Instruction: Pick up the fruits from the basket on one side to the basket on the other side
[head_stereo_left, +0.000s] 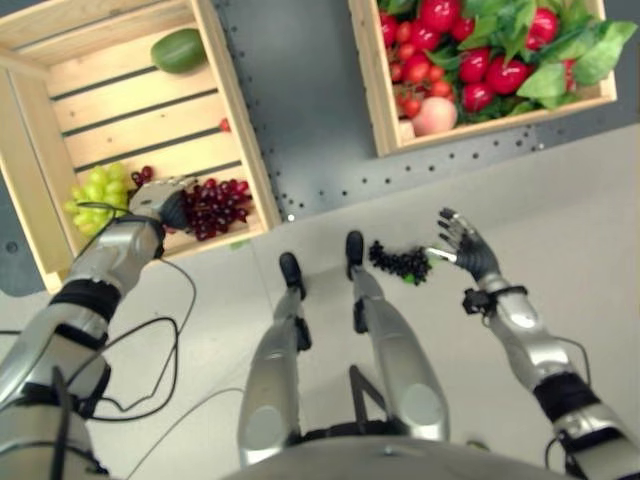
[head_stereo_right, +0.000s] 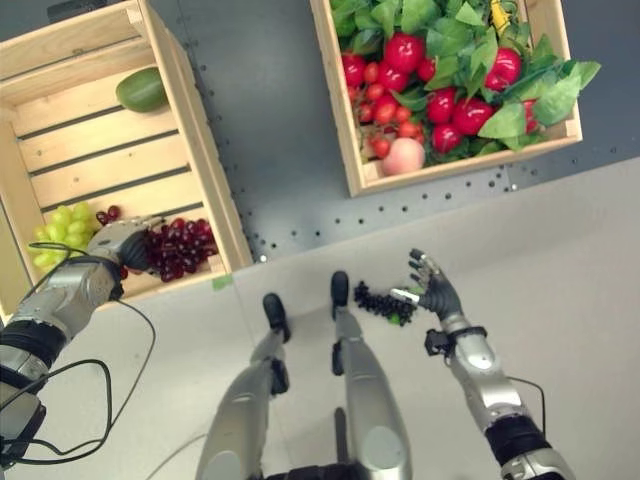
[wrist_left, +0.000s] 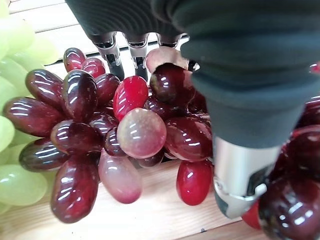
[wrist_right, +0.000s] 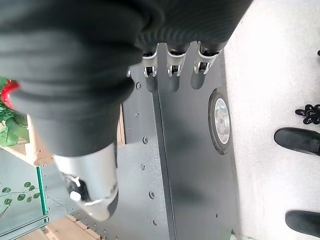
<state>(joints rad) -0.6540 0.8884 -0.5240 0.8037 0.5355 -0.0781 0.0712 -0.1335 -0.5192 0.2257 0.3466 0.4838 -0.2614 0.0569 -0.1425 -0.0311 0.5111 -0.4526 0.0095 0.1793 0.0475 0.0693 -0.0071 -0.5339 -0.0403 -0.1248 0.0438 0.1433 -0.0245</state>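
My left hand (head_stereo_left: 150, 200) is inside the left wooden crate (head_stereo_left: 120, 130), pressed into a bunch of red grapes (wrist_left: 140, 132). The bunch (head_stereo_left: 215, 205) lies at the crate's near right corner. Green grapes (head_stereo_left: 98, 192) lie just beside it, and a green fruit (head_stereo_left: 178, 50) rests at the crate's far end. The right crate (head_stereo_left: 370, 90) is packed with red fruits (head_stereo_left: 470, 65), a peach (head_stereo_left: 434, 115) and green leaves (head_stereo_left: 545, 82). My right hand (head_stereo_left: 468, 252) hangs open over the pale floor, palm down and holding nothing. A bunch of black grapes (head_stereo_left: 400, 262) lies on the floor just left of it.
Both crates stand on a dark grey perforated platform (head_stereo_left: 310, 130), with a wide gap between them. The platform's edge meets the pale floor (head_stereo_left: 560, 200) in front of the crates.
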